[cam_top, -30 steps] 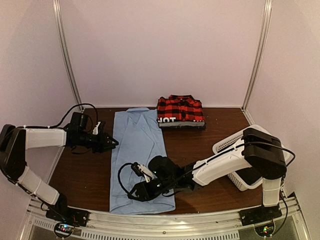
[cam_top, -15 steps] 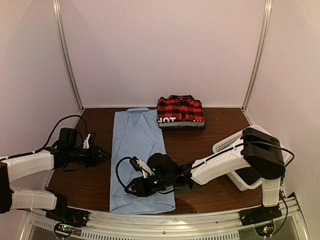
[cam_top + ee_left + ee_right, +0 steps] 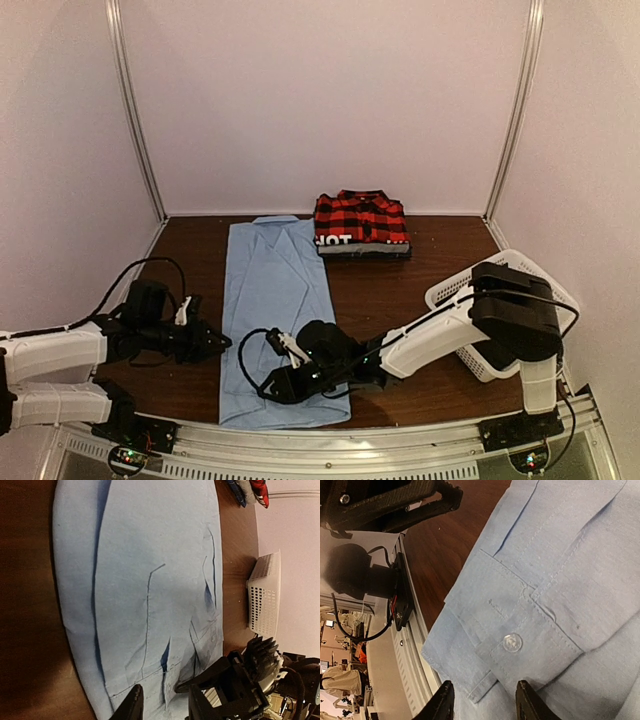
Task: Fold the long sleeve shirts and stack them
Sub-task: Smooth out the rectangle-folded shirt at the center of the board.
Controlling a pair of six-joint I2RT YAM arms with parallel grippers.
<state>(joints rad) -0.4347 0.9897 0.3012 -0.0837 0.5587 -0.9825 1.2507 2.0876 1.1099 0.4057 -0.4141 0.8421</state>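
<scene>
Shirts show two stages: the plaid shirt (image 3: 360, 220) lies folded at upper centre of the surface (image 3: 420, 290), while the light blue shirt (image 3: 275, 290) stretches left of centre, left claw (image 3: 218, 345) spread by its left edge and right claw (image 3: 272, 388) spread by its bottom hem, probably to fold it upward.

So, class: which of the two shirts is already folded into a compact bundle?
The red-and-black plaid cloth shirt at the far side; the plain light blue cloth shirt lies stretched out long.
</scene>
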